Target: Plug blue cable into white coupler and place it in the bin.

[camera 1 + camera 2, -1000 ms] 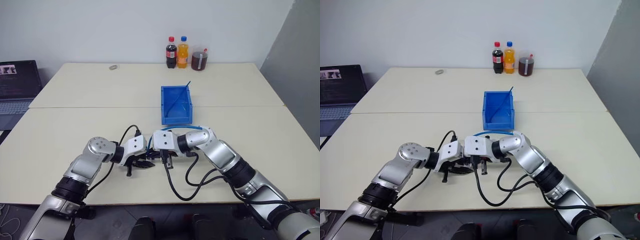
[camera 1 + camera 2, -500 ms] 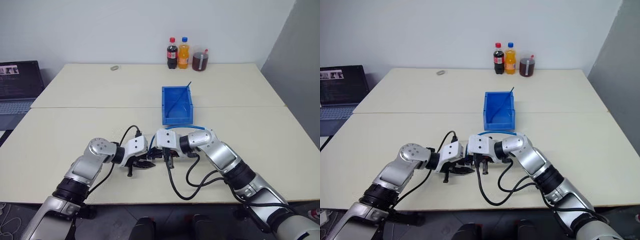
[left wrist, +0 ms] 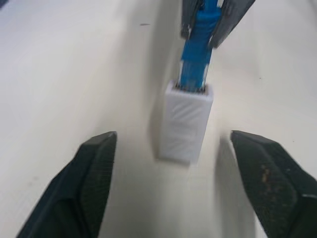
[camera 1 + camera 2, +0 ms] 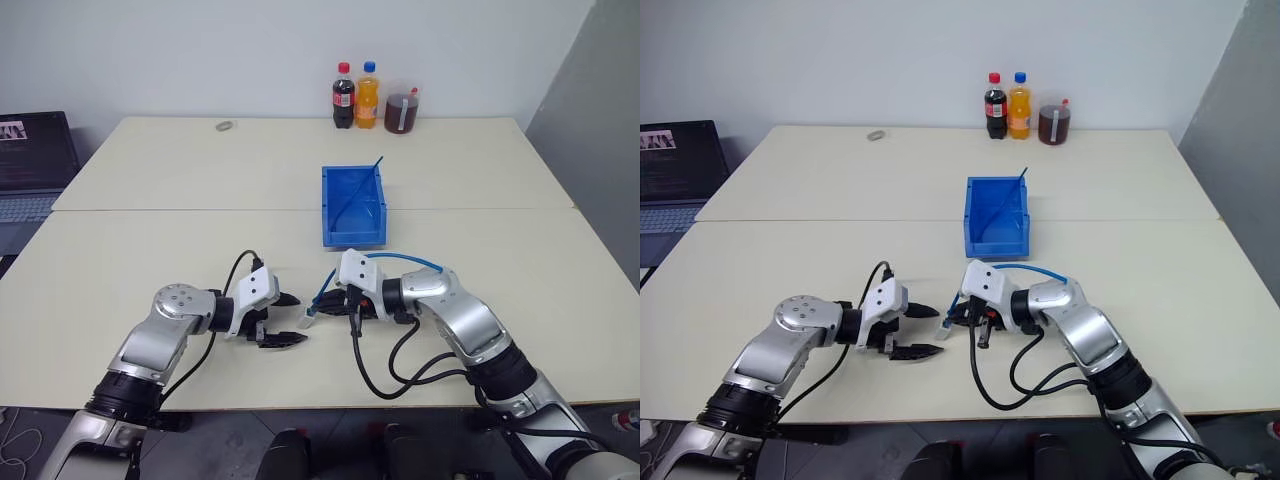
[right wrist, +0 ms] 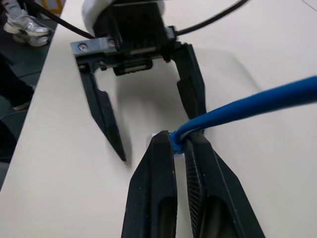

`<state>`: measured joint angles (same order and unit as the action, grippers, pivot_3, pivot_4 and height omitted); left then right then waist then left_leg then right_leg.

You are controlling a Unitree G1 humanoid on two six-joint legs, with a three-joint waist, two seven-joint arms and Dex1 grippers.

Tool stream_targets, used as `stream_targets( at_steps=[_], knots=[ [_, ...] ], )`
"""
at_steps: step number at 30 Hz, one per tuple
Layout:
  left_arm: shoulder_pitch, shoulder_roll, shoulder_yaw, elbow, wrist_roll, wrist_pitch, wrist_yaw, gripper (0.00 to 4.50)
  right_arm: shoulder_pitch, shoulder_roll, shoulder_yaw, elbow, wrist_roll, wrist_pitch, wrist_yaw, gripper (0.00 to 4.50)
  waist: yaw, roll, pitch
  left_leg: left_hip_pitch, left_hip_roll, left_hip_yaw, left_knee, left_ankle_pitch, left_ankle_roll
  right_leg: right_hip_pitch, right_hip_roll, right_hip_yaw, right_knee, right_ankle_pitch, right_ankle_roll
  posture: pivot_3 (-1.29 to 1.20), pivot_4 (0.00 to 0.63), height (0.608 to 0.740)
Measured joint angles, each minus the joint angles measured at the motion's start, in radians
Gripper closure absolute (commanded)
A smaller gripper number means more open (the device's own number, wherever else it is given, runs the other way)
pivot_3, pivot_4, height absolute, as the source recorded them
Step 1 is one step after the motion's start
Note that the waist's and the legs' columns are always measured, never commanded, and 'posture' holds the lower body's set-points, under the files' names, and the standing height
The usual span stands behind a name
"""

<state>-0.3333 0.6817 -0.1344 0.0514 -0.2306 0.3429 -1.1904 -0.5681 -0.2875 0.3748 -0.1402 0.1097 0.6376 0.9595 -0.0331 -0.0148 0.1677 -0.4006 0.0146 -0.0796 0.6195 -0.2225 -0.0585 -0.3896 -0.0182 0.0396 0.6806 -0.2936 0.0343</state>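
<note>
The blue cable (image 3: 199, 59) sits plugged into the white coupler (image 3: 187, 121), which hangs on its plug close over the table. My right gripper (image 5: 179, 144) is shut on the blue cable just behind the plug; the rest of the cable (image 4: 400, 258) arches back over that wrist. My left gripper (image 4: 286, 320) stands open, its fingers (image 3: 94, 168) either side of the coupler (image 4: 309, 321) and clear of it. The bin (image 4: 328, 205) stands farther back on the table, beyond both grippers.
A thin blue strand (image 4: 372, 175) leans inside the bin. Two bottles (image 4: 355, 98) and a jar (image 4: 398, 116) stand at the table's far edge, with a small grey oval (image 4: 227, 126) to their left. A laptop (image 4: 35, 165) lies far left. Black arm wires (image 4: 385, 370) loop near the front edge.
My left gripper has opened and let go of the coupler. The right gripper has moved just a little to the right with the cable and coupler. The camera has shifted a little.
</note>
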Motion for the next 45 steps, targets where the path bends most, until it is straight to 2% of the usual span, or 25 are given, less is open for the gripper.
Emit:
stream_targets(
  at_steps=[4, 8, 9, 12, 14, 17, 20, 22, 23, 26, 30, 39, 42, 45],
  knots=[
    [-0.042, -0.05, 0.101, -0.023, -0.042, 0.051, 0.132, 0.03, -0.038, 0.032, -0.179, -0.064, 0.129, 0.135, -0.06, 4.5, 0.003, -0.007, 0.01, 0.0, 0.0, -0.001, 0.0, 0.0, 0.0, 0.0, -0.001, -0.002, 0.0, 0.0, 0.0, 0.0, 0.15, 0.74],
    [-0.112, -0.081, 0.125, -0.03, -0.034, 0.066, 0.246, 0.03, -0.169, 0.046, -0.356, 0.0, 0.234, 0.215, -0.144, 4.5, 0.001, -0.009, 0.014, 0.0, -0.001, -0.001, 0.0, 0.0, 0.0, 0.0, -0.001, -0.001, 0.0, 0.001, 0.0, 0.0, 0.15, 0.74],
    [-0.114, -0.081, 0.124, -0.031, -0.033, 0.066, 0.25, 0.03, -0.179, 0.044, -0.365, 0.009, 0.235, 0.215, -0.15, 4.5, 0.001, -0.008, 0.014, 0.0, -0.001, 0.0, 0.0, 0.0, 0.0, 0.0, -0.001, -0.001, 0.0, 0.001, -0.001, 0.0, 0.15, 0.74],
    [-0.149, -0.089, 0.119, -0.037, -0.032, 0.09, 0.278, 0.03, -0.298, 0.027, -0.415, 0.186, 0.231, 0.179, -0.194, 4.5, 0.0, -0.008, 0.015, 0.0, -0.001, 0.0, 0.0, 0.0, 0.0, 0.0, -0.001, -0.001, 0.0, 0.001, -0.001, 0.0, 0.15, 0.74],
    [-0.172, -0.098, 0.114, -0.037, -0.032, 0.096, 0.288, 0.03, -0.356, 0.026, -0.415, 0.308, 0.212, 0.132, -0.215, 4.5, -0.002, -0.008, 0.015, 0.0, -0.001, 0.001, -0.001, 0.0, 0.0, 0.0, -0.001, 0.0, 0.0, 0.001, -0.001, 0.0, 0.15, 0.74],
    [-0.212, -0.116, 0.092, -0.039, -0.023, 0.115, 0.31, 0.03, -0.487, 0.038, -0.412, 0.608, 0.16, 0.025, -0.264, 4.5, -0.006, -0.008, 0.016, 0.0, -0.001, 0.002, -0.001, 0.0, 0.0, -0.001, -0.001, 0.001, 0.0, 0.001, -0.001, 0.0, 0.15, 0.74],
    [-0.243, -0.131, 0.079, -0.04, -0.018, 0.139, 0.334, 0.03, -0.562, 0.045, -0.392, 0.782, 0.131, -0.046, -0.261, 4.5, -0.008, -0.008, 0.017, -0.001, -0.001, 0.003, -0.002, 0.0, 0.0, -0.001, -0.001, 0.001, -0.001, 0.001, -0.001, 0.0, 0.15, 0.74],
    [-0.263, -0.144, 0.079, -0.042, -0.022, 0.157, 0.35, 0.0, -0.601, 0.044, -0.372, 0.874, 0.104, -0.082, -0.241, 3.8, -0.009, -0.008, 0.017, -0.002, -0.002, 0.003, -0.002, 0.0, 0.0, -0.002, -0.002, 0.001, -0.001, 0.001, -0.001, 0.0, 0.15, 0.74],
    [-0.267, -0.148, 0.082, -0.046, -0.028, 0.169, 0.356, 0.0, -0.616, 0.041, -0.354, 0.913, 0.092, -0.102, -0.223, 3.75, -0.009, -0.008, 0.017, -0.002, -0.002, 0.004, -0.002, 0.0, 0.0, -0.002, -0.002, 0.002, -0.001, 0.001, -0.001, 0.0, 0.15, 0.74],
    [-0.267, -0.157, 0.083, -0.051, -0.039, 0.19, 0.373, 0.0, -0.644, 0.022, -0.312, 0.981, 0.051, -0.143, -0.171, 3.0, -0.009, -0.007, 0.018, -0.002, -0.003, 0.004, -0.003, 0.0, 0.0, -0.004, -0.003, 0.002, -0.001, 0.001, -0.001, 0.0, 0.15, 0.74],
    [-0.267, -0.156, 0.083, -0.061, -0.039, 0.195, 0.375, 0.0, -0.7, -0.064, -0.182, 1.06, -0.06, -0.226, 0.005, 2.04, -0.009, -0.007, 0.018, -0.004, -0.003, 0.004, -0.003, 0.0, -0.001, -0.006, -0.003, 0.002, -0.001, 0.001, -0.001, 0.0, 0.15, 0.74],
    [-0.267, -0.133, 0.102, -0.006, -0.031, 0.148, 0.375, 0.0, -0.749, -0.221, -0.075, 1.108, -0.191, -0.355, 0.273, 0.04, -0.011, -0.006, 0.019, -0.004, -0.002, 0.005, -0.003, 0.0, -0.001, -0.007, -0.003, 0.002, -0.001, 0.001, -0.001, 0.0, 0.15, 0.74],
    [-0.263, -0.133, 0.111, 0.002, -0.037, 0.149, 0.381, 0.0, -0.734, -0.267, -0.058, 1.079, -0.214, -0.39, 0.34, 0.04, -0.012, -0.006, 0.019, -0.005, -0.002, 0.004, -0.003, 0.0, -0.001, -0.007, -0.003, 0.002, -0.001, 0.001, -0.001, 0.0, 0.15, 0.74],
    [-0.249, -0.113, 0.151, 0.027, -0.034, 0.148, 0.416, 0.0, -0.621, -0.326, -0.092, 0.929, -0.187, -0.387, 0.372, 0.04, -0.011, -0.006, 0.019, -0.005, -0.002, 0.004, -0.003, 0.0, -0.001, -0.007, -0.003, 0.002, -0.001, 0.001, -0.001, 0.0, 0.15, 0.74]
  ],
)
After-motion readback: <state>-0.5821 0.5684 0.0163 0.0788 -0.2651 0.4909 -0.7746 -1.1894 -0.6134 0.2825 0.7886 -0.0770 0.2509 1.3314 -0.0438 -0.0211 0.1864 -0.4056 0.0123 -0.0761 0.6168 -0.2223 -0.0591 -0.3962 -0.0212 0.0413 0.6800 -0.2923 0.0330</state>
